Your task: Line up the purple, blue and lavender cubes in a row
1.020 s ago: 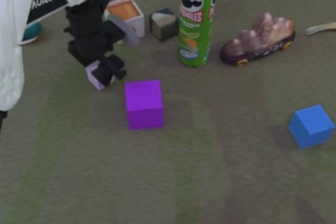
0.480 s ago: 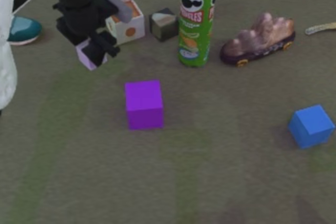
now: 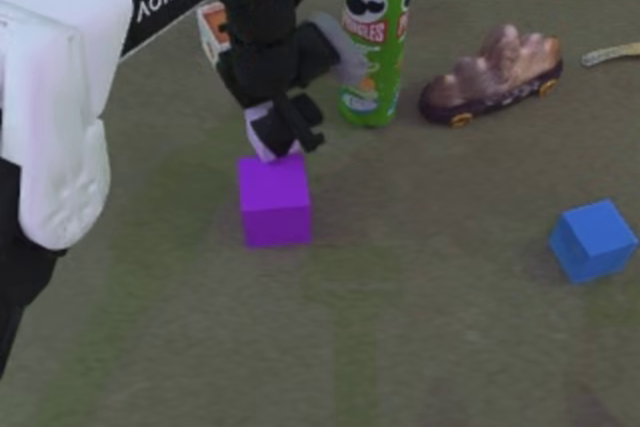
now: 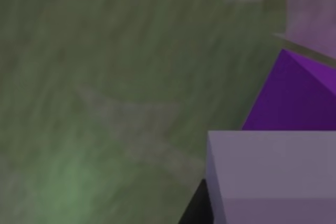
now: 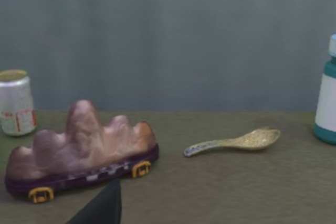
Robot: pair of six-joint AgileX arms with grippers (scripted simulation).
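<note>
From above, the left gripper (image 3: 283, 128) hangs over the table (image 3: 420, 347) just behind the purple cube (image 3: 274, 199), its dark fingers (image 3: 301, 123) pinched on the lavender cube (image 3: 261, 132). The little cube sits between the fingers, its pale face showing on the side toward the table's left, and its lower edge looks to be right at the purple cube's far top edge (whether they touch, I cannot tell). The blue cube (image 3: 593, 239) lies well apart, near the table's right side. Behind the gripper stands a green chips can (image 3: 377, 32), with a white cube with orange faces (image 3: 212, 31) partly hidden by the arm to its left. To the can's right sits a brown lumpy toy on a purple wheeled base (image 3: 492, 75), and a spoon (image 3: 612, 53) lies at the far right edge. The right arm does not appear in this view.

In the left wrist view, the lavender cube (image 4: 273, 177) fills the near corner, a dark sliver of finger (image 4: 195, 211) against its side, and the purple cube (image 4: 296, 95) shows just beyond it on the greenish surface.

The right wrist view looks across the table at the wheeled toy (image 5: 81, 153), the golden spoon (image 5: 233, 142), a white can (image 5: 16, 102) and a white bottle with a teal band (image 5: 328, 98). Only a dark fingertip (image 5: 102, 208) of the right gripper shows (I cannot tell how its fingers stand).
</note>
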